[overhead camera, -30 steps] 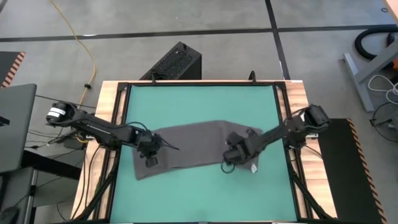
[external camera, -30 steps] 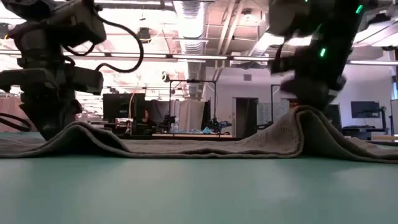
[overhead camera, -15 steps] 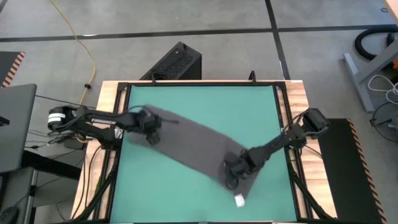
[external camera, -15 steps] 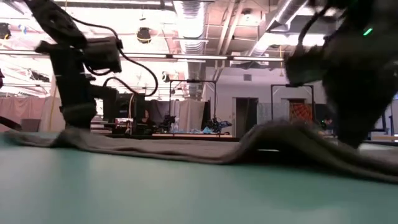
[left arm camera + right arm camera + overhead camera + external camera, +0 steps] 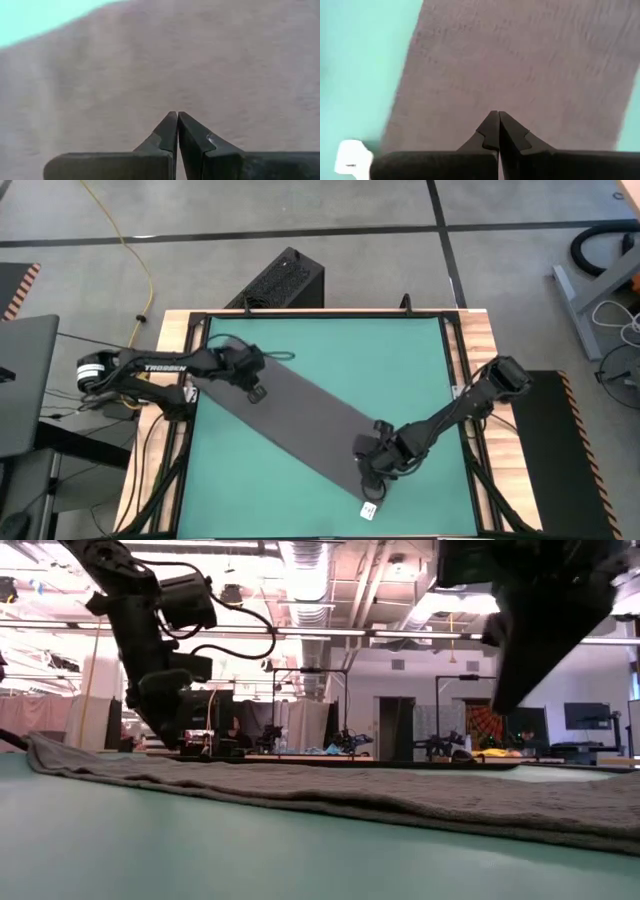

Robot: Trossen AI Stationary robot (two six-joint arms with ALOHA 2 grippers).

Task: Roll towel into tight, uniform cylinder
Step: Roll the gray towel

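The dark grey towel lies flat and stretched in a narrow diagonal band across the green mat, from back left to front right. My left gripper is shut with its tips above the towel's back-left end; it also shows in the left wrist view and the low view. My right gripper is shut with its tips above the front-right end, as the right wrist view shows. The white tag sticks out at the front corner.
A black frame and wooden rails border the mat. A black box sits on the floor behind the table. Bare mat lies at the back right and front left of the towel. The low view shows a lab room behind.
The towel went from a bunched band across the mat to a flat diagonal strip. My left gripper pulled its end back. My right gripper pulled its end toward the front.
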